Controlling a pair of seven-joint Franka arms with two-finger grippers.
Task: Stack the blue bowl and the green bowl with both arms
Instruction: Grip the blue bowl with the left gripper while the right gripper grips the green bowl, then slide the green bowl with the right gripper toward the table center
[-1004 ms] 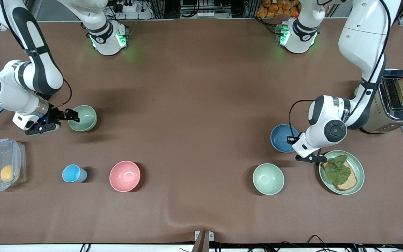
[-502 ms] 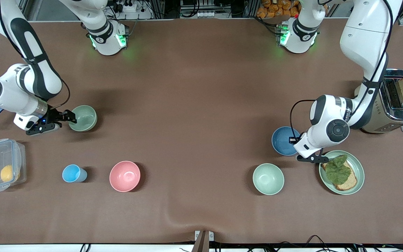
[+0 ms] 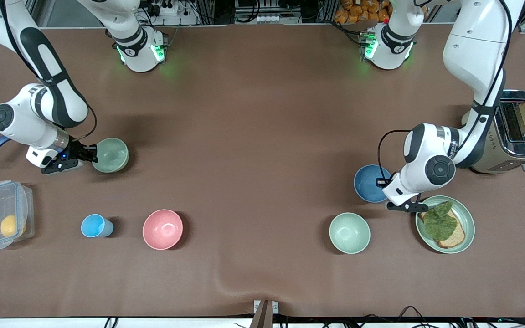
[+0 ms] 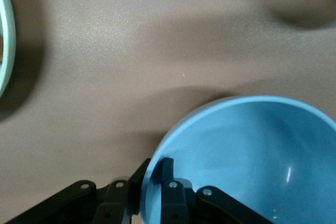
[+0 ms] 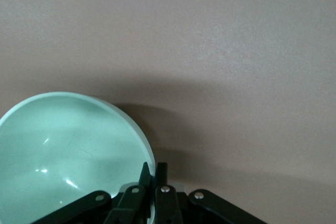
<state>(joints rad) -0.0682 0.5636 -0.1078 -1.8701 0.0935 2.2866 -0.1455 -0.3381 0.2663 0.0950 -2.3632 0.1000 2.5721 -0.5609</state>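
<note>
Your left end effector (image 3: 382, 183) pinches the blue bowl (image 3: 368, 183) by its rim beside the toast plate (image 3: 468, 218), and your right end effector (image 3: 93, 154) pinches the green bowl (image 3: 112, 155) at the other end of the tabletop (image 3: 253, 136), ready to lift both for stacking.

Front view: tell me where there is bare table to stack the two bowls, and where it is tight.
Widest bare patch: mid-table, between the green bowl in the right hand and the blue bowl in the left hand. Another strip runs along the bases. Crowded: around the blue bowl, with the second green bowl, toast plate and toaster close by.
</note>
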